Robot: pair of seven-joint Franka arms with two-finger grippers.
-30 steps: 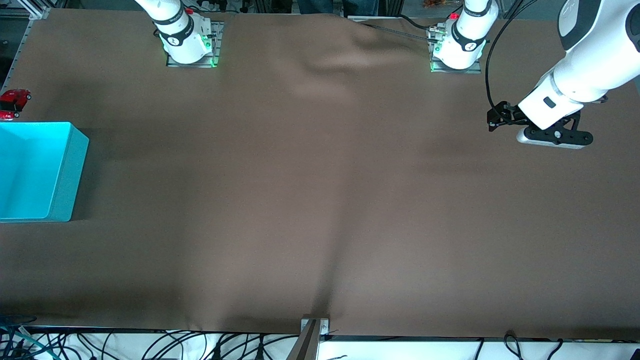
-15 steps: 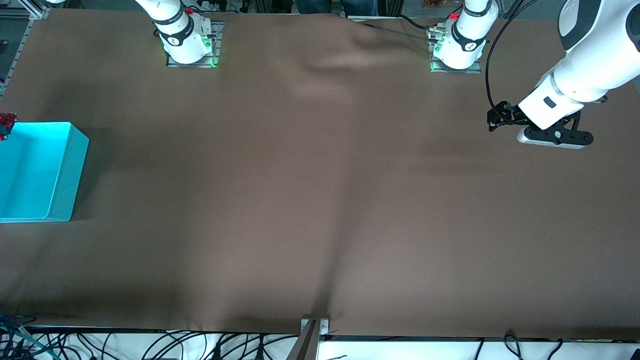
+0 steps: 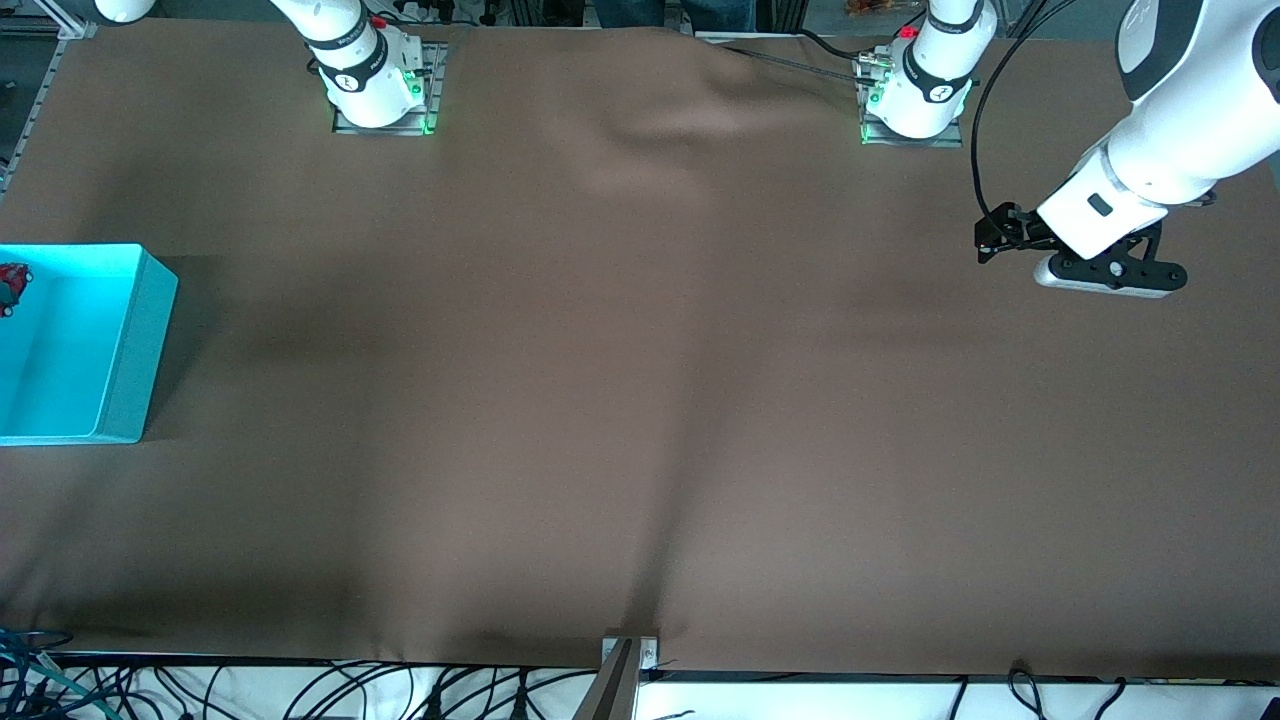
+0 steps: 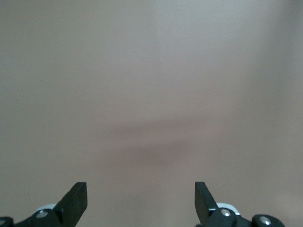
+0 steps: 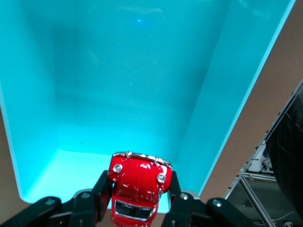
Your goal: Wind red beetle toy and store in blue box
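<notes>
R gripper (image 5: 137, 201): clamped on red beetle toy (image 5: 136, 187), up over blue box (image 5: 118, 85) interior.
Beetle: seen at 9 o'clock edge of front view.
Box: on table (image 3: 640, 400), R arm's end.
L gripper (image 4: 140, 201): fingers wide apart, empty, waits over bare table.

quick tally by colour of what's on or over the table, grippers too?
Red: 1, the toy car, held in the right gripper over the box
Blue: 1, the open box
Black: 2, the right gripper and the left gripper, open over bare table
Total: 4
</notes>
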